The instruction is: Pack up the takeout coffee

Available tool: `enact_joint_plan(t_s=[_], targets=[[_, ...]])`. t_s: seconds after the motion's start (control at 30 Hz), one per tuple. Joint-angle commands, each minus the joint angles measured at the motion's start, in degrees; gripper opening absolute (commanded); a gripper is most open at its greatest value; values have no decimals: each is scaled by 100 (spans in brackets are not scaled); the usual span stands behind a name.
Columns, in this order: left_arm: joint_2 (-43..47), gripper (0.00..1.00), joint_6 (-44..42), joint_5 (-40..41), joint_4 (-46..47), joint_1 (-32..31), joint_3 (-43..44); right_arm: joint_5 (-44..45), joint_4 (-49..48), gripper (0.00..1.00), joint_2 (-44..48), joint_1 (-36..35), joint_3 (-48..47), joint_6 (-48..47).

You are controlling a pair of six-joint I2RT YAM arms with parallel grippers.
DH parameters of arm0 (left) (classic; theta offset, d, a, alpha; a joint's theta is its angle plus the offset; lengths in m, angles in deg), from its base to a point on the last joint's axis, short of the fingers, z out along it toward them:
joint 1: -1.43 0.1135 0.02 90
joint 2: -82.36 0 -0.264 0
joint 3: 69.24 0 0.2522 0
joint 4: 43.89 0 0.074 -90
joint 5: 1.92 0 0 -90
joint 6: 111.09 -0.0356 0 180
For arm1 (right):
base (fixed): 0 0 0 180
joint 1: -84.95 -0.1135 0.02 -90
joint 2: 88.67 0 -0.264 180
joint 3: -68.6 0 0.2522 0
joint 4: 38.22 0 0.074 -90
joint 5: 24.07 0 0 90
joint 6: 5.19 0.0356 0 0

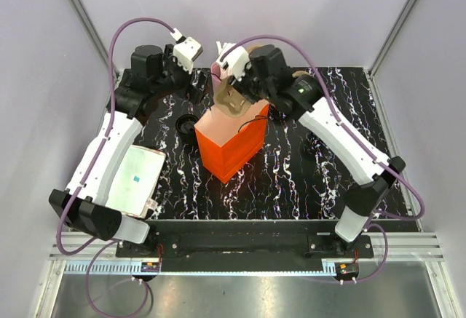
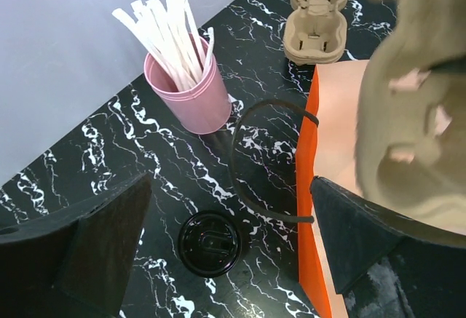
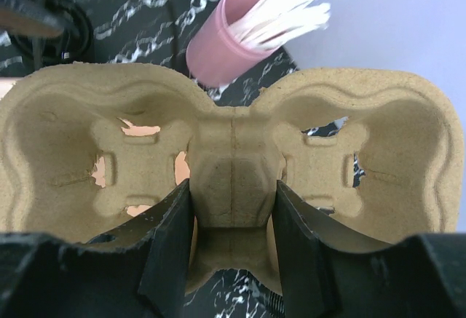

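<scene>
- Takeout coffee (image 2: pixel 210 242): small, round and black, lid on. Stands on the marbled tabletop (image 1: pixel 291 180) just left of the orange bag (image 1: pixel 229 147), outside it and touched by nothing.
- Left pincer (image 2: pixel 229 187): jaws spread wide and empty. Hangs above the coffee (cup visible low between the two fingers in the wrist view), close beside the bag's left wall.
- Right pincer (image 3: pixel 233 223): clamped on the middle ridge of a pulp cup carrier (image 3: pixel 233 136), one finger (image 3: pixel 171 245) on each side of the ridge. Holds the carrier over the far side of the bag's open mouth (peach-coloured lining showing through the carrier's holes).
- Orange bag: upright, top open, with one black loop handle (image 2: pixel 251 158) drooping outward on the coffee's side.
- Pink cup (image 2: pixel 188 92): packed with white straws (image 2: pixel 171 30), standing beyond the coffee toward the back of the tabletop.
- More pulp carriers (image 2: pixel 318 16): nested in a low stack behind the bag (number impossible to tell).
</scene>
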Motion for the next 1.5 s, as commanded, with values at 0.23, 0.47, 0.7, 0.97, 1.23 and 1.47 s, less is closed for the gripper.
enact_joint_plan(t_s=[0.23, 0.47, 0.7, 0.97, 1.23, 1.47], targets=[[-182, 95, 215, -342, 680, 114, 46, 798, 31, 50, -55, -562, 535, -23], [-165, 83, 408, -325, 908, 158, -174, 1009, 31, 50, -222, -712, 579, 196], [-200, 74, 540, -254, 1076, 193, -314, 1035, 93, 49, -231, -887, 649, 337], [-191, 64, 707, -184, 1269, 202, -499, 1000, 181, 49, -240, -1169, 737, 539], [-112, 47, 883, -79, 1471, 228, -692, 710, 383, 48, -275, -1186, 737, 864], [-60, 43, 971, 1, 1577, 272, -824, 482, 383, 48, -266, -1186, 913, 970]])
